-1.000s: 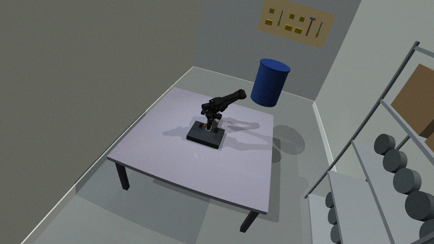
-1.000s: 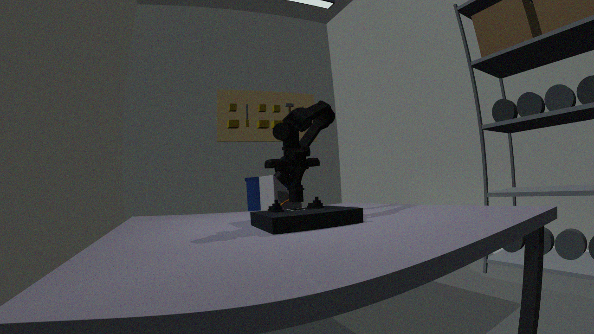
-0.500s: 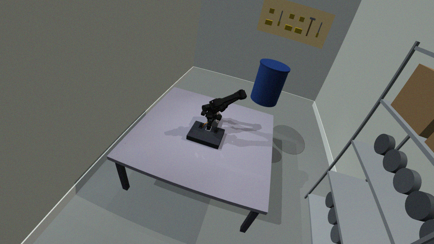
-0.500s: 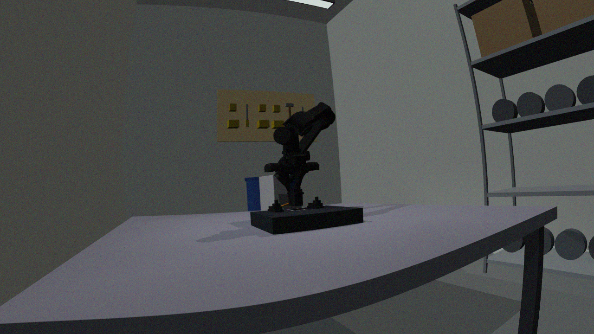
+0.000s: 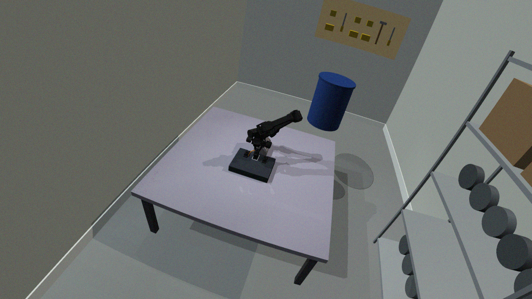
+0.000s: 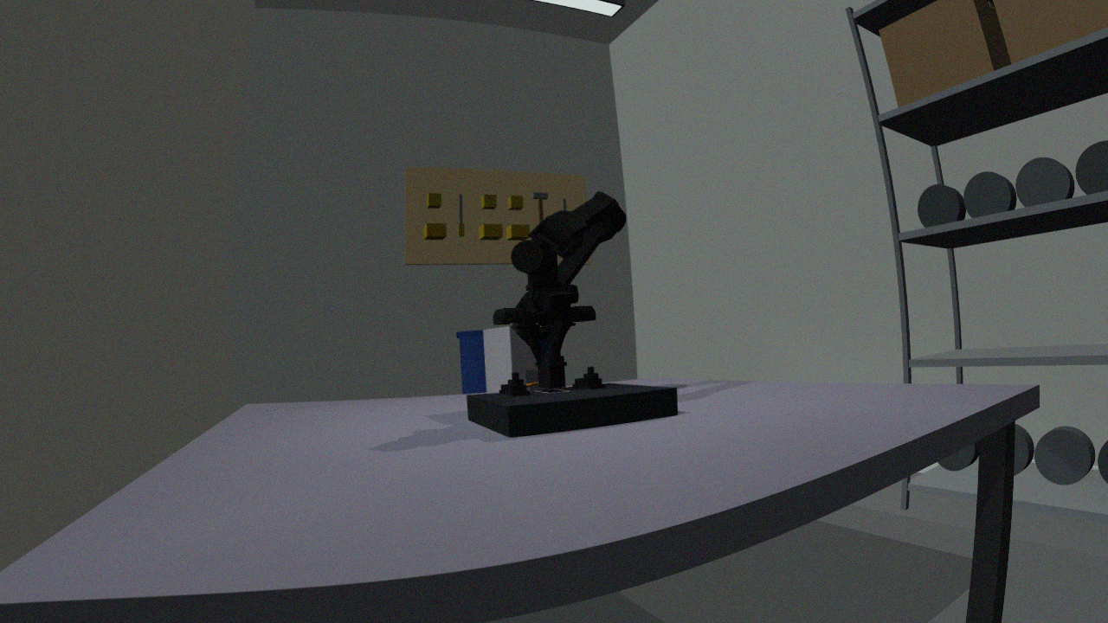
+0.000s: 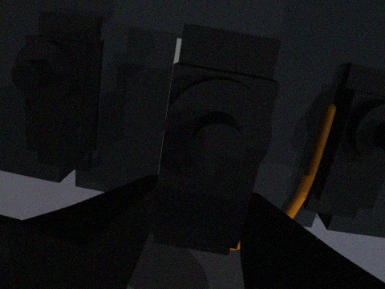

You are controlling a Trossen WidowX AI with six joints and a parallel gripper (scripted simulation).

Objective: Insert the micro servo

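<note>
My gripper [image 5: 256,150] [image 6: 550,362] [image 7: 201,196] points down and is shut on the dark micro servo [image 6: 551,376] [image 7: 220,140], whose round shaft side faces up toward the wrist camera. The servo is right over the white-outlined pocket and very close to the dark deck [image 5: 249,169] [image 6: 573,416] [image 7: 309,24]. It hides most of the white outline [image 7: 177,50]. Whether its ears touch the deck cannot be told. The orange cable [image 5: 251,152] [image 6: 531,384] [image 7: 318,148] curves out to the servo's right in the wrist view, partly behind a finger. The side notch is not discernible.
Fixed dark servos stand on both sides of the pocket: one [image 5: 246,153] [image 6: 514,385] [image 7: 361,168] beside the cable, another [image 5: 264,160] [image 6: 589,378] [image 7: 60,96] opposite. The deck block sits on the pale table [image 5: 208,178] [image 6: 348,496]. A blue barrel [image 5: 331,102] stands behind.
</note>
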